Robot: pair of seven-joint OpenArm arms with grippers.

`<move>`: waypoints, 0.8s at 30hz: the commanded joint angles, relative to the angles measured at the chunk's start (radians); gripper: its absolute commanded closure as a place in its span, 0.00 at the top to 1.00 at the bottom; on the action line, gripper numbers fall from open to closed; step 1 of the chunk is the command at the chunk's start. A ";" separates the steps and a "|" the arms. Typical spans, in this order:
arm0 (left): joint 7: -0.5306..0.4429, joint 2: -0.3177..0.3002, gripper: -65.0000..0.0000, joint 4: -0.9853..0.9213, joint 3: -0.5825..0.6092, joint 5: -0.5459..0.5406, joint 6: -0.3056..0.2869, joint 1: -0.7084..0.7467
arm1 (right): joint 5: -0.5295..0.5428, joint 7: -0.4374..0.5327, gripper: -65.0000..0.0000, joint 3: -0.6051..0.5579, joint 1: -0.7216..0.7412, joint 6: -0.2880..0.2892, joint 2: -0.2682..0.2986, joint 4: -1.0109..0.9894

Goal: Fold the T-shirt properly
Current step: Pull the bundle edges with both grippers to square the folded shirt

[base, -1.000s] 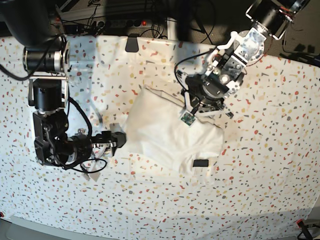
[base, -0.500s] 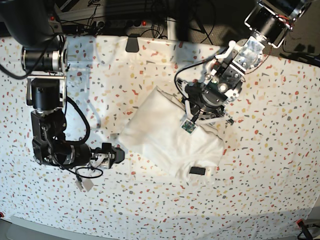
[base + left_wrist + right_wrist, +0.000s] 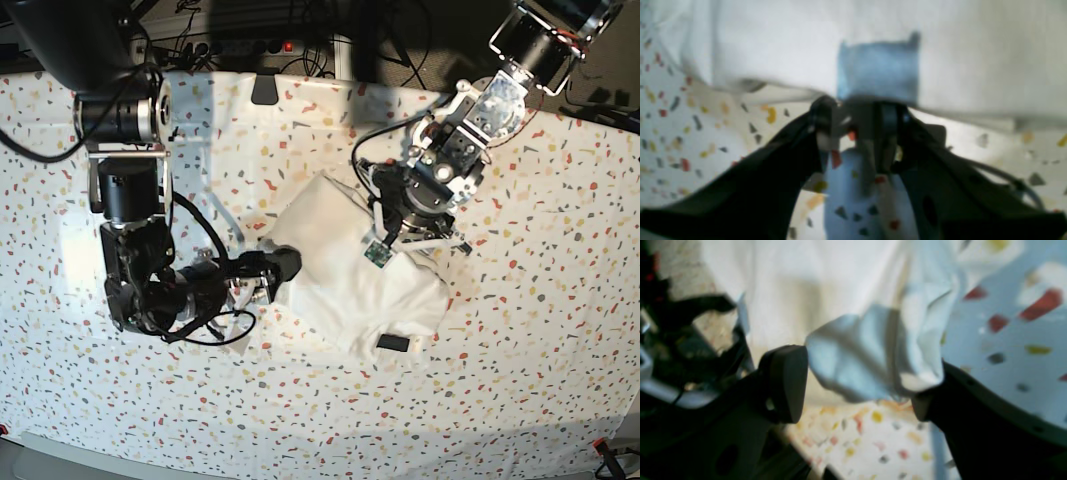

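Progress was partial — the T-shirt [image 3: 345, 275] lay bunched in a rough packet mid-bench [image 3: 540, 380], edges uneven. Your right gripper [image 3: 858, 380] had jaws spread around a fabric corner, unclamped; your left gripper [image 3: 857, 133] stood parted at the shirt's edge — squaring remained.
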 commanded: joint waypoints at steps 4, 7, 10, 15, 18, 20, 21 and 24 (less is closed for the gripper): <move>-0.059 -0.003 0.31 0.015 -0.005 0.058 0.005 -0.020 | 0.130 -0.084 0.70 0.002 0.035 0.005 0.011 0.018; -0.063 -0.003 0.31 0.014 -0.005 0.056 0.005 -0.023 | 0.219 -0.084 0.70 0.002 0.034 0.005 0.010 0.018; -0.064 -0.003 0.31 0.014 -0.005 0.070 0.005 -0.023 | 0.248 -0.084 0.70 0.002 0.024 0.005 0.010 0.018; -0.099 -0.011 0.31 0.014 -0.005 0.111 0.006 -0.023 | 0.249 -0.084 0.70 0.000 -0.044 0.005 0.010 0.018; -0.108 -0.017 0.31 0.014 -0.005 0.108 0.006 -0.022 | 0.249 -0.084 0.70 0.000 -0.086 0.005 0.010 0.018; -0.113 -0.017 0.31 0.014 -0.005 0.109 0.006 -0.023 | 0.250 -0.084 0.70 0.000 -0.105 0.005 0.010 0.018; -0.118 -0.017 0.31 0.014 -0.005 0.109 0.006 -0.023 | 0.261 -0.084 0.70 0.000 -0.111 0.005 0.010 0.018; -0.132 -0.020 0.31 0.014 -0.005 0.119 0.005 -0.023 | 0.339 -0.084 0.70 0.000 -0.126 0.005 0.010 0.018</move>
